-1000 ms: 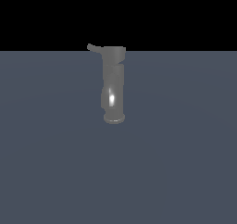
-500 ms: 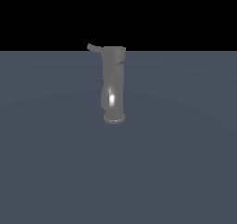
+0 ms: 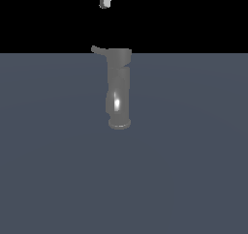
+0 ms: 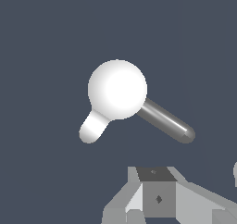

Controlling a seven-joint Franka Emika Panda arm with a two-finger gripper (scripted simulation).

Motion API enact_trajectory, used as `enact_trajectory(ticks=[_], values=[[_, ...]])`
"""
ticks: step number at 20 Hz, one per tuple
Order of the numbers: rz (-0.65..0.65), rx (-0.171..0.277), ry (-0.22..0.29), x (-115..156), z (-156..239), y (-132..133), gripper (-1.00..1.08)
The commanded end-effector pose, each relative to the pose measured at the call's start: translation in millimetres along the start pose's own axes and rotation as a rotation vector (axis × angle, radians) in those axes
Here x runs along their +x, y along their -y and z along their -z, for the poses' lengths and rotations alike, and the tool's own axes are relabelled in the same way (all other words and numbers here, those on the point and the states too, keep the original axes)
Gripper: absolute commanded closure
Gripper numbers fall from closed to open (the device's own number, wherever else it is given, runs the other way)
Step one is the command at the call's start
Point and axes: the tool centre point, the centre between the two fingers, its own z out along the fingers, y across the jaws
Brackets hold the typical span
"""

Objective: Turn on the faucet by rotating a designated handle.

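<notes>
The faucet (image 3: 118, 88) stands upright mid-scene, grey and metallic, with a glint low on its body. Its handle (image 3: 98, 49) is a short thin lever sticking out of the wider cap toward the exterior view's left. My gripper (image 3: 103, 4) hangs high above the handle, apart from it, and only its lower tip shows. From the wrist view I look down on the cap (image 4: 117, 90), which renders bright white. A short rounded lobe there appears to be the handle (image 4: 92, 128). The gripper (image 4: 157, 193) fingers sit together with nothing between them.
A longer grey rod (image 4: 167, 122) with a rounded tip sticks out below the cap, about a right angle away from the lobe. The faucet base (image 3: 119, 123) rests on a flat blue-grey surface (image 3: 193, 170); black background lies beyond it.
The gripper has come into the exterior view at the top edge, above the handle; it was out of view before. The faucet and handle have not moved.
</notes>
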Motion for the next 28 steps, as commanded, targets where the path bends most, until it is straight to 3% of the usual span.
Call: enact_trajectory(ticks=[1, 16, 28], values=[[-0.070, -0.004, -0.006, 5.9, -10.6, 12.7, 1.08], [-0.450, -0.017, -0.090, 32.8, -76.9, 80.0, 1.08], [-0.584, -0.010, -0.139, 39.3, -103.5, 103.9, 1.08]])
